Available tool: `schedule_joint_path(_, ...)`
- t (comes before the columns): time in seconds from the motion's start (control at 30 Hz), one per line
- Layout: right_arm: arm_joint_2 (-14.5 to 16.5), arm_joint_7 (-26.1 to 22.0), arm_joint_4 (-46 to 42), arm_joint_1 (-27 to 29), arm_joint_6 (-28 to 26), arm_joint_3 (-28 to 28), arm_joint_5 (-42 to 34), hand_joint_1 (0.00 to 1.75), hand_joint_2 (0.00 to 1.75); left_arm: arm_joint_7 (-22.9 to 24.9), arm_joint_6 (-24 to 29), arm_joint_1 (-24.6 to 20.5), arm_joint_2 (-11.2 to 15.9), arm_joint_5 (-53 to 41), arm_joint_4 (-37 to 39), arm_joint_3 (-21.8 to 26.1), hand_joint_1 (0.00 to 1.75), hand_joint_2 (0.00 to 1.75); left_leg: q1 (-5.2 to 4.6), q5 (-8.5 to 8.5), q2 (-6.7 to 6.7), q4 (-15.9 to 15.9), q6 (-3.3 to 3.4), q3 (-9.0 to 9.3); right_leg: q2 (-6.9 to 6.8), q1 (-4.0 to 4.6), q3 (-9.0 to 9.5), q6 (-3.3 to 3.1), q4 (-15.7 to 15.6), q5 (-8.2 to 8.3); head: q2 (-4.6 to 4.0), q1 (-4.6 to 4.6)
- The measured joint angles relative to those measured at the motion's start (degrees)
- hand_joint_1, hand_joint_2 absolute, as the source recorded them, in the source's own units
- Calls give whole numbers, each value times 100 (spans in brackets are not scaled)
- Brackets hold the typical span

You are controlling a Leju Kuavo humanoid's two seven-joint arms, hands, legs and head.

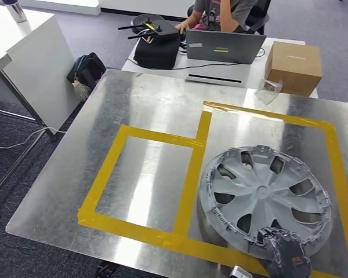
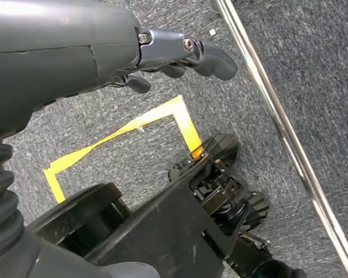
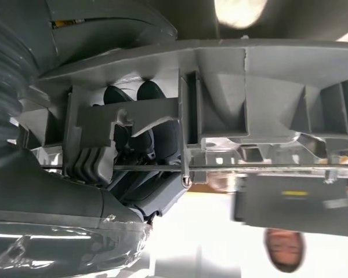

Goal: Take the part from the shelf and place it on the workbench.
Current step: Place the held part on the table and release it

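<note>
Head view: the part, a grey wheel cover (image 1: pixel 264 200), lies face down on the metal workbench (image 1: pixel 141 110), inside the right-hand rectangle of the yellow tape outline (image 1: pixel 187 191). The right hand (image 1: pixel 285 253) grips the cover's near rim, dark fingers wrapped over the edge. Beyond the workbench stands a white table (image 1: pixel 251 75) carrying an open laptop (image 1: pixel 224 46), a black case (image 1: pixel 156 49) and a cardboard box (image 1: pixel 293 66); a person (image 1: pixel 220 13) sits behind the laptop. A black bag (image 1: pixel 85 70) lies on the carpet by a white desk (image 1: pixel 36 58).

Left wrist view: the left hand (image 2: pixel 181 55) hangs over grey carpet (image 2: pixel 321 69), fingers loosely extended and apart, holding nothing. Below it run a yellow floor-tape corner (image 2: pixel 163 116) and a chrome tube (image 2: pixel 286 133).

Right wrist view: fingers (image 3: pixel 128 127) are hooked through the ribbed back of the wheel cover (image 3: pixel 268 92), closed on its rim beside a thin wire ring (image 3: pixel 251 168).
</note>
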Motion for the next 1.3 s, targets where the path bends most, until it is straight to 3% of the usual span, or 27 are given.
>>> schedule_joint_path(0.23,-421,477,93,-308,-283,755,-190,175,175,5,13,-6,-8,46,0,-61,0,175,-2,2,0,0,1,-4,-3,-1,33,0,-1,0,0,1)
schedule_joint_path(0.5,-797,1100,149,-226,-549,874,-264,175,175,-101,39,40,3,203,0,-57,0,175,-5,-2,-5,0,5,-4,-11,-5,6,3,-8,-3,0,1)
schedule_joint_path(0.83,-892,1139,150,-188,-548,881,-261,175,175,-107,38,56,14,219,0,-54,0,175,-5,-2,-7,0,5,-5,-14,-6,8,3,-10,-3,0,1)
schedule_joint_path(1.03,-895,1467,138,-65,-437,791,-168,175,175,-173,11,84,27,355,0,-22,0,175,-5,-3,-12,0,6,-6,-18,-6,8,5,-11,-7,0,1)
schedule_joint_path(1.17,-895,1577,113,41,-360,656,-57,0,175,-219,-23,123,43,415,0,22,0,175,-6,-4,-12,0,5,-6,-17,-6,8,5,-12,-7,0,1)
schedule_joint_path(1.23,-893,1583,109,61,-315,599,-6,0,175,-224,-45,132,51,414,0,31,0,175,-6,-4,-12,0,4,-6,-16,-6,8,5,-13,-7,0,1)
schedule_joint_path(1.3,-886,1568,108,69,-289,554,20,0,175,-229,-59,136,60,426,0,34,0,87,-6,-4,-11,0,4,-6,-15,-6,8,5,-13,-7,0,1)
